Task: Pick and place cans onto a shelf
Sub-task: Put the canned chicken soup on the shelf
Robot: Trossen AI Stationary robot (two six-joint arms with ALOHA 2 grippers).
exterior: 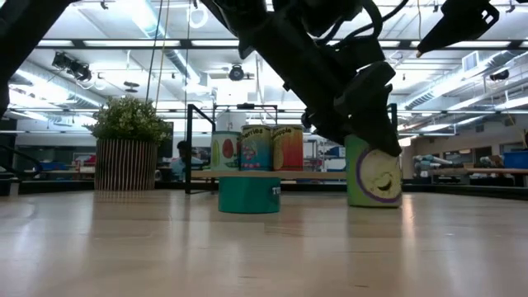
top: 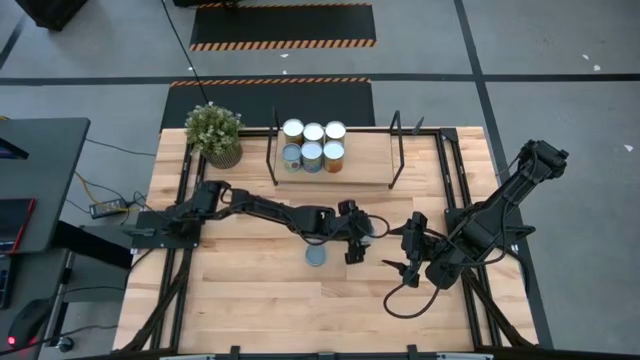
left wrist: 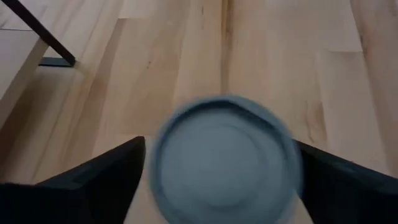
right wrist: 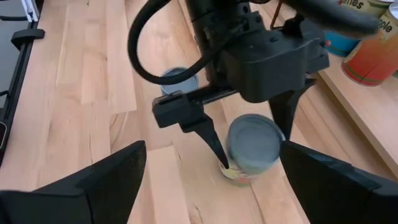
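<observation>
Pale planked wood counter beneath us, our left hand with dark fingers spread around a green-labelled cylindrical tin with dull silver lid standing on it, not visibly pinching, short teal round tin near, six shiny-topped cans on the light wood shelf with black rods, right hand spread beside.

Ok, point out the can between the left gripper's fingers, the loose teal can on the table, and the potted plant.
Can at the left gripper (right wrist: 252,144): right wrist view, on its round lid.
Teal can (exterior: 248,195): low view, on its side label.
Potted plant (top: 214,128): high view, on its foliage.
</observation>
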